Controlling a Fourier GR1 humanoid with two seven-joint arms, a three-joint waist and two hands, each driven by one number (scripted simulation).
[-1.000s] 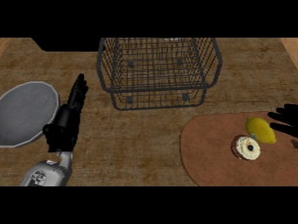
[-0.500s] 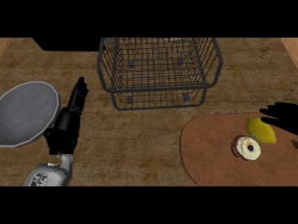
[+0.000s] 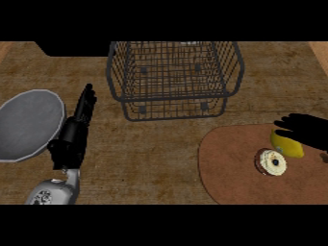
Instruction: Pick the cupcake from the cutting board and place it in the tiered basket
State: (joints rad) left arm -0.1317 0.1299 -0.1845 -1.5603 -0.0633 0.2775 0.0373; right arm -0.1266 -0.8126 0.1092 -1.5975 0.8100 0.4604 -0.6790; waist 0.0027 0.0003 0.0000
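**Right hand over the cutting board, cupcake lying free**

The right hand (image 3: 315,134) comes in from the right edge of the bench. It is black and sits above the far right part of the cutting board (image 3: 230,168). Its fingers are spread out and point left. They are not curled around anything. Right under the fingers lies a yellow thing (image 3: 288,146), maybe a lemon, and the hand hides part of it. I cannot tell if the fingers touch it.

Just beside the yellow thing, a bit nearer the front edge of the bench, is the cupcake (image 3: 272,162). It is round, with a pale top and a dark ring around it. It rests on the cutting board and the hand does not hold it.

The cutting board is brown and round-edged. It lies at the front right corner of the bench (image 3: 159,149).

The tiered basket (image 3: 173,79) is made of dark wire. It stands at the back of the bench, near the middle, well apart from the cupcake.

The left hand (image 3: 70,141) is near the front left part of the bench. Its fingers are straight and point toward the back edge. It holds nothing.

Just beside the left hand, closer to the left edge, lies a grey frying pan (image 3: 23,126).
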